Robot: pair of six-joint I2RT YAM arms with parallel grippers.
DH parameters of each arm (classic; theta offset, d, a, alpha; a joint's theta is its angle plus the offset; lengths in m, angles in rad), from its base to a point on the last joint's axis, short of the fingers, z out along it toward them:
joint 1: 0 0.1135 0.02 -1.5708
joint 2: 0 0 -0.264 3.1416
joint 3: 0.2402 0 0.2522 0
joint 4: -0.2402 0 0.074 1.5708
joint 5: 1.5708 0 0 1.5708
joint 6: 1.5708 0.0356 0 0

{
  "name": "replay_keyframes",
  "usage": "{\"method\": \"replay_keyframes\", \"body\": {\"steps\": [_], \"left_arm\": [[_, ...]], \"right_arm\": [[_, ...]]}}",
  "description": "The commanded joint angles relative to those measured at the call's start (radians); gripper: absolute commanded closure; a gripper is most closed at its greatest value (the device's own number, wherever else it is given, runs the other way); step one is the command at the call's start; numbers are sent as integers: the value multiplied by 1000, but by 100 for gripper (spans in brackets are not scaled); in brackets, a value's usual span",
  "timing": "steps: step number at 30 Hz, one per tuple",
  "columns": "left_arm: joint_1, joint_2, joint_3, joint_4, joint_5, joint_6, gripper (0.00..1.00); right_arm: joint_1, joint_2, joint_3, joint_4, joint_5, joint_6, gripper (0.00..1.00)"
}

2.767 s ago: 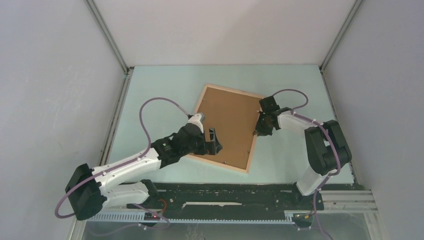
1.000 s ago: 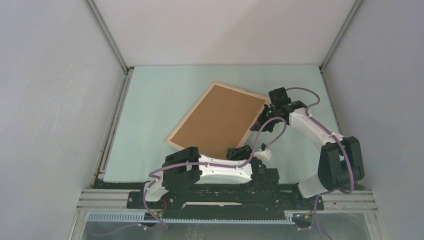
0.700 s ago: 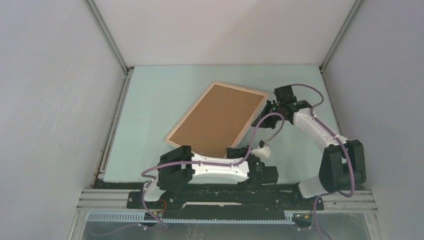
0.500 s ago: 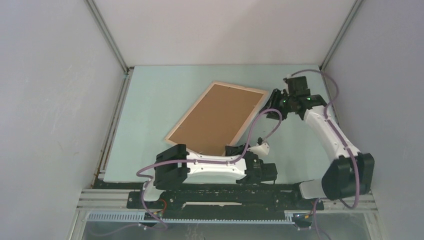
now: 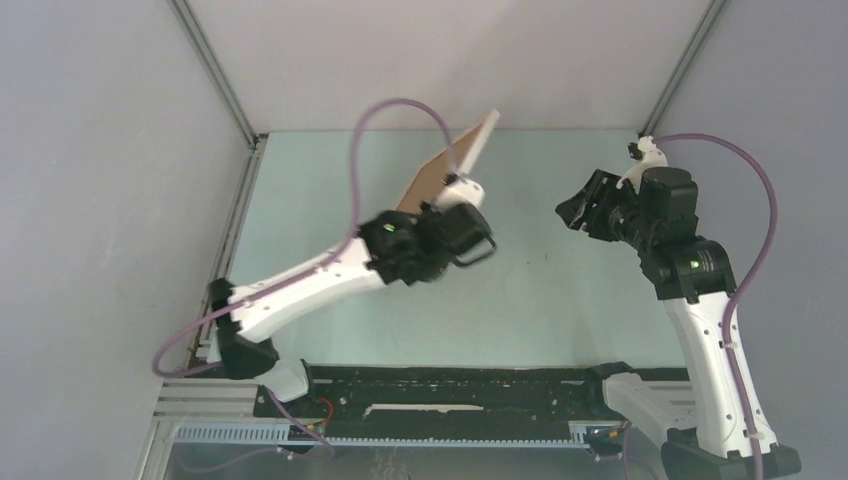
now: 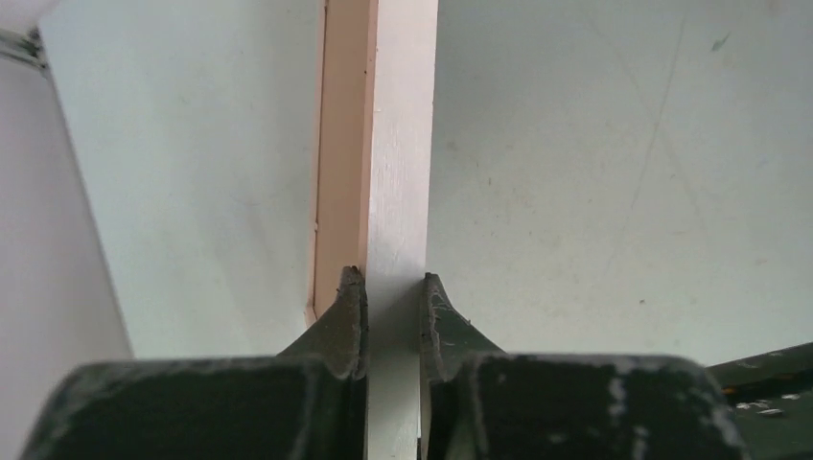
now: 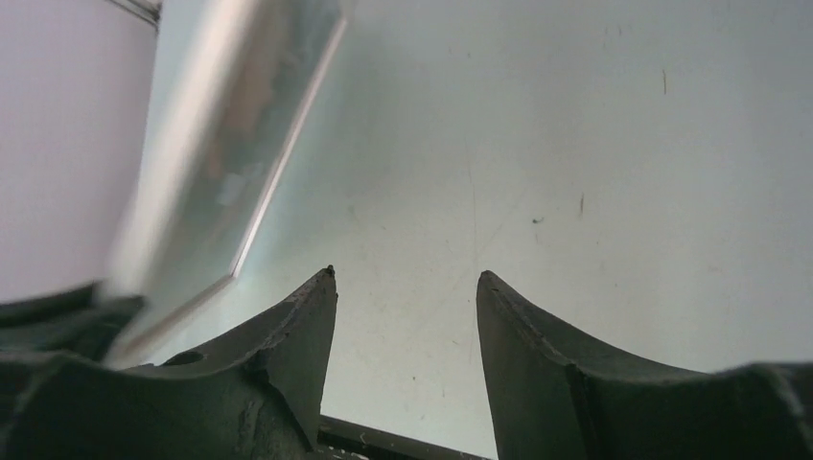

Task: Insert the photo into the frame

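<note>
The frame (image 5: 468,145), light wood with a brown backing board (image 5: 428,182), is lifted off the table and tilted steeply toward the back. My left gripper (image 5: 447,203) is shut on its upper edge. In the left wrist view the frame's wooden edge (image 6: 403,144) runs straight up from between the fingers of the left gripper (image 6: 388,280). My right gripper (image 5: 572,211) hangs open to the right, apart from the frame. The right wrist view shows the right gripper (image 7: 405,275) with nothing in it and the frame's blurred pane (image 7: 240,144) at left. The photo cannot be made out.
The pale green table (image 5: 330,200) is boxed in by grey walls at left, back and right. A black rail (image 5: 450,385) runs along the near edge by the arm bases. The left arm's purple cable (image 5: 385,110) arcs high over the back.
The left gripper closed on the frame's edge and raised it from flat on the table to a steep tilt. The right gripper opened, let go and drew back up to the right.
</note>
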Motion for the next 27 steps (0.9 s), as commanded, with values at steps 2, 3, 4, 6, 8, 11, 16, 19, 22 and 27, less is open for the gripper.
{"method": "replay_keyframes", "body": {"steps": [2,3,4,6,8,11,16,19,22,27], "left_arm": [[155,-192,68,81,150,60,100],[181,-217,63,79,153,63,100],[214,-243,51,78,156,64,100],[292,-302,16,85,192,61,100],[394,-398,-62,140,266,51,100],[568,-524,-270,284,452,6,100],[875,-683,-480,443,650,-90,100],[1016,-746,-542,497,749,-126,100],[1129,-794,-615,545,837,-181,100],[1247,-894,-758,645,889,-283,100]], "right_arm": [[-2,23,-27,-45,21,-18,38],[-2,22,-32,-46,18,-17,38],[-1,19,-37,-47,15,-15,38],[-1,14,-51,-37,7,-10,39],[-2,14,-70,-23,-9,-2,38],[-2,23,-104,4,-41,18,39],[31,54,-167,47,-119,57,39],[95,84,-208,75,-80,72,39],[153,120,-237,109,-71,92,39],[229,188,-267,162,-57,120,39]]}}
